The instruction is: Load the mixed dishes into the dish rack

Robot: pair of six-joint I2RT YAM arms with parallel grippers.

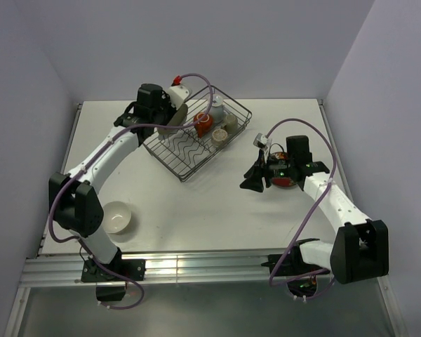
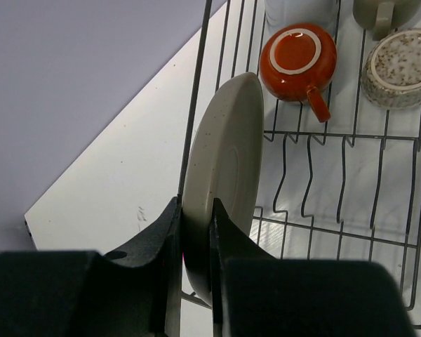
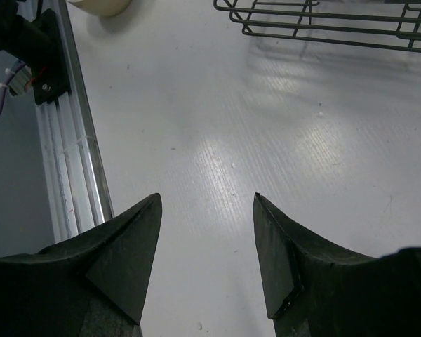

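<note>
A: Which step is the robot on?

B: Racking a plate, by the look of it. The left pincer (image 2: 196, 210) is clenched on the lower rim of the olive-grey plate (image 2: 224, 147), which stands on edge just inside the left wall of the dish rack (image 1: 186, 151), at the upper middle of the overhead view.

A: Is the plate seated?

B: That cannot be told. In the left wrist view its bottom edge is hidden behind the fingers, so whether it sits in the wavy dividers is unclear.

A: What is in the rack?

B: An orange-red mug (image 2: 298, 62) upside down, and a speckled cup (image 2: 401, 69) to its right, both at the top of that view. The near slots are bare.

A: And the other arm?

B: The right pincer (image 3: 207, 196) is released, jaws apart and grasping nothing, hanging over the bare counter (image 3: 217, 126). A red dish (image 1: 285, 181) lies mostly hidden under that arm.

A: What does the next move call for?

B: Probably lowering the plate until a divider catches it upright, then letting go gently so it does not topple toward the mug. A cream bowl (image 1: 117, 216) waits at the lower left, so the task seems roughly halfway.
</note>
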